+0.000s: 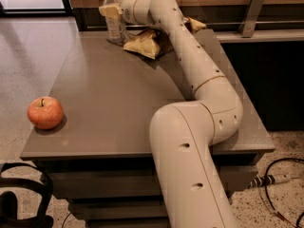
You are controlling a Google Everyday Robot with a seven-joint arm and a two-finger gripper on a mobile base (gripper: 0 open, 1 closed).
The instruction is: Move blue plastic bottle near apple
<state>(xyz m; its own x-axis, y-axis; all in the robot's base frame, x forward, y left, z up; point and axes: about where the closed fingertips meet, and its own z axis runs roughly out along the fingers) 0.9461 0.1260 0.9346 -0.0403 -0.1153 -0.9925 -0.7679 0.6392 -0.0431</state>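
Observation:
The blue plastic bottle (113,25) stands upright at the far left of the grey table (109,99), clear with a white cap and a pale label. My gripper (110,11) reaches across the table and sits at the bottle's upper body, its pale fingers (108,10) around the bottle. The apple (45,112), red-orange with a short stem, rests at the table's near left corner, far from the bottle.
A yellow-and-brown snack bag (144,44) lies just right of the bottle, under my arm (190,80). A wooden wall and a metal rail run along the back. Black cables lie on the floor at right and a black object at lower left.

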